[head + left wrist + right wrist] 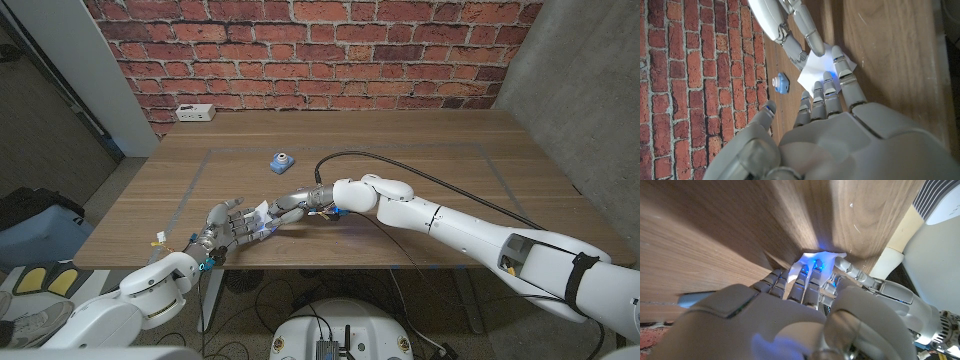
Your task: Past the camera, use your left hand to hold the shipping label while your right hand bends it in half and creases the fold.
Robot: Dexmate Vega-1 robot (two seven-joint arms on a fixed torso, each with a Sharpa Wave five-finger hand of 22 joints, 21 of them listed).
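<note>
The shipping label is a small white sheet lying near the front edge of the tabletop, on the robot's left of centre, between the two hands. In the left wrist view the shipping label has crumpled, uneven edges and part of it is lifted off the wood, lit with a bluish glow from the fingertips.

The left hand reaches in from the front left corner, back upward, with its fingers extended side by side and their tips touching the near part of the sheet, which is raised off the wood. Its thumb stands off to the side, apart from the paper.

The right hand comes across from the right on a long, nearly straight arm, held low over the wood. Its fingers meet the far edge of the label opposite the left fingertips. In the right wrist view the fingers are curled down onto the white paper, but whether they pinch the edge or only push on it cannot be told.

Beyond the hands, a small blue and white camera sits alone toward the middle of the tabletop. A black cable arcs over the right arm. At the far left corner, by the brick wall, lies a white power strip.
</note>
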